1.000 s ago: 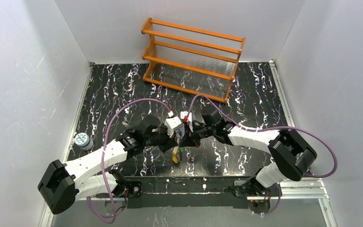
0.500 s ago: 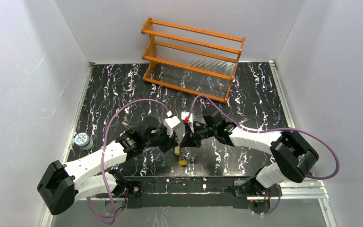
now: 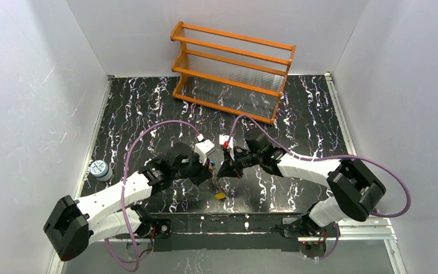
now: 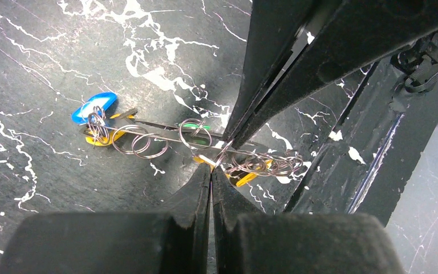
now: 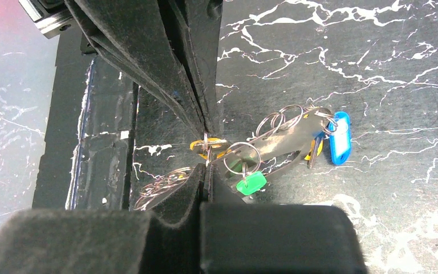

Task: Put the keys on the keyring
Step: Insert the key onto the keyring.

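From above, my left gripper and right gripper met tip to tip over the table. Both pairs of fingers were pressed together. The keys trailed from that meeting toward 6 o'clock.

In my left wrist view, the keyring stretched from my tips toward 9 o'clock, with the blue key at its far end. I judged that one hand steadied the loop while the other fed a key on. Which thin piece each nipped, I could not tell.

In my right wrist view, its long axis ran from 8 to 2 o'clock, and the green key hung below.
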